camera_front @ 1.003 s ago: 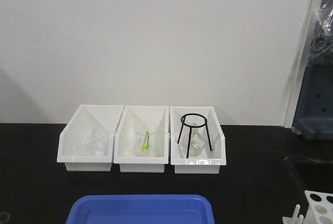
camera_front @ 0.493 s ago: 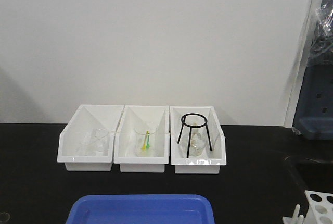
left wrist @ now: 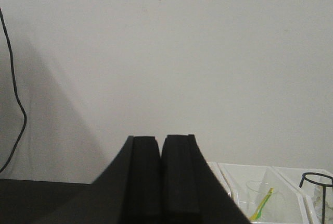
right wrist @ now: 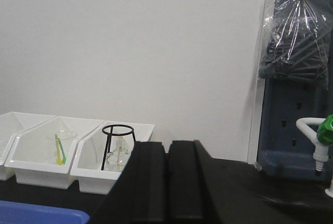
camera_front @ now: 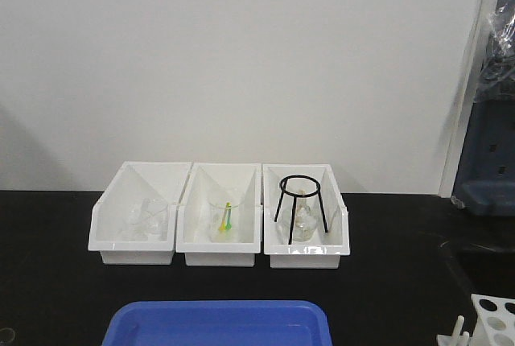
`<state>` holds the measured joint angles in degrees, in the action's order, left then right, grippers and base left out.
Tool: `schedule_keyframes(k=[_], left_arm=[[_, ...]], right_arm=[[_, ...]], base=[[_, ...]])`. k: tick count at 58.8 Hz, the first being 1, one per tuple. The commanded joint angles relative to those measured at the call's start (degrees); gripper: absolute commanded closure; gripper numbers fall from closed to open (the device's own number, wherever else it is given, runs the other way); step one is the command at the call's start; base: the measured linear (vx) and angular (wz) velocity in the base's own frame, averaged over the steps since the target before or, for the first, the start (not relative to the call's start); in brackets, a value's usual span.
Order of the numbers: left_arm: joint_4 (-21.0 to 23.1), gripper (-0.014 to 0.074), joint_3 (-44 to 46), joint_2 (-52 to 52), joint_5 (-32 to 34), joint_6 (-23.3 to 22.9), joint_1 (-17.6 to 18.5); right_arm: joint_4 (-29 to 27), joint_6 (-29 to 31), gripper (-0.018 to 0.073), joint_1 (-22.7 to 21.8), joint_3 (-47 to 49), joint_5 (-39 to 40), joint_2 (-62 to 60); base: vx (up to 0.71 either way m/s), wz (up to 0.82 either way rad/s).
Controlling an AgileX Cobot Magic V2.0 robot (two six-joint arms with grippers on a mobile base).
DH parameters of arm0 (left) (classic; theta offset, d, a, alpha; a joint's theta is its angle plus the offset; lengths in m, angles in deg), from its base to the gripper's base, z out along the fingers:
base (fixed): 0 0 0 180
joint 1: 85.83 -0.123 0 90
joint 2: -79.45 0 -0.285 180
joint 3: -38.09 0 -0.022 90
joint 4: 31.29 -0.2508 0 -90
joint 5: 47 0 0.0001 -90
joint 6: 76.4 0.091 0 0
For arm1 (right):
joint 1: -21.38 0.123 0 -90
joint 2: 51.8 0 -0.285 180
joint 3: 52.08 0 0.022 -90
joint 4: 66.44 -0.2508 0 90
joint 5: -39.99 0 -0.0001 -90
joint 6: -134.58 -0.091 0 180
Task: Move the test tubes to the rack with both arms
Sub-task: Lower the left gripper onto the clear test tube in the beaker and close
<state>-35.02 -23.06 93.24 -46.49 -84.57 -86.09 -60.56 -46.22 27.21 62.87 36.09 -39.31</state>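
Rack (camera_front: 497, 319): white stand with a holed top plate, on the black counter (camera_front: 386, 290) at its near right corner, partly cut off by the frame edge and well apart from the blue tray (camera_front: 217, 323). My left pincer (left wrist: 161, 141) and my right pincer (right wrist: 167, 145): both clenched, pads together, nothing between them. Behind: three white bins (camera_front: 219, 256), the right one holding a black tripod ring (camera_front: 301, 179).

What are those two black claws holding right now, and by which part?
Nothing. The left gripper and the right gripper each have their fingers pressed together, with no tube or anything else between them.
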Motion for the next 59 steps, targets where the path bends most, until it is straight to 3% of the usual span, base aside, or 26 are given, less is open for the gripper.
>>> schedule_keyframes(k=[1, 13, 23, 37, 44, 51, 55, 59], left_arm=[[-0.2, 0.0594, 3.4, 5.2, 4.5, 0.3, 0.1], [-0.2, 0.0552, 3.4, 12.6, 2.2, 0.3, 0.1], [-0.7, 0.0428, 2.0, 16.9, 0.2, 0.3, 0.1], [-0.6, 0.0099, 0.3, 21.8, -1.1, 0.3, 0.1], [-0.6, 0.0022, 0.3, 25.1, 1.7, 0.4, 0.1], [-2.8, 0.0019, 0.3, 29.6, 2.4, 6.1, 0.8], [-3.6, 0.0019, 0.3, 32.1, 2.4, 10.4, 2.5], [-3.6, 0.0019, 0.3, 34.7, 2.9, 11.9, 4.3]], right_arm=[[0.0, -0.1, 0.0564, 0.1, 3.7, 3.9, 4.4], [-0.2, -0.1, 0.0547, 0.1, 4.0, 5.6, 10.9], [-0.2, -0.1, 0.0476, 0.1, 4.0, 5.7, 14.3], [-1.8, -0.1, 0.0246, 0.1, 4.0, 5.7, 18.8], [-1.7, -0.1, 0.0123, 0.1, 4.0, 5.8, 20.1], [-1.7, -0.1, 0.0038, 0.1, 4.0, 5.8, 20.7], [-1.7, -0.1, 0.0022, 0.1, 4.0, 6.0, 20.8], [-1.7, -0.1, 0.0021, 0.1, 4.0, 6.0, 20.8]], base=[[0.00, 0.00], [0.00, 0.00], [0.00, 0.00], [0.00, 0.00], [0.00, 0.00], [0.00, 0.00], [0.00, 0.00], [0.00, 0.00]])
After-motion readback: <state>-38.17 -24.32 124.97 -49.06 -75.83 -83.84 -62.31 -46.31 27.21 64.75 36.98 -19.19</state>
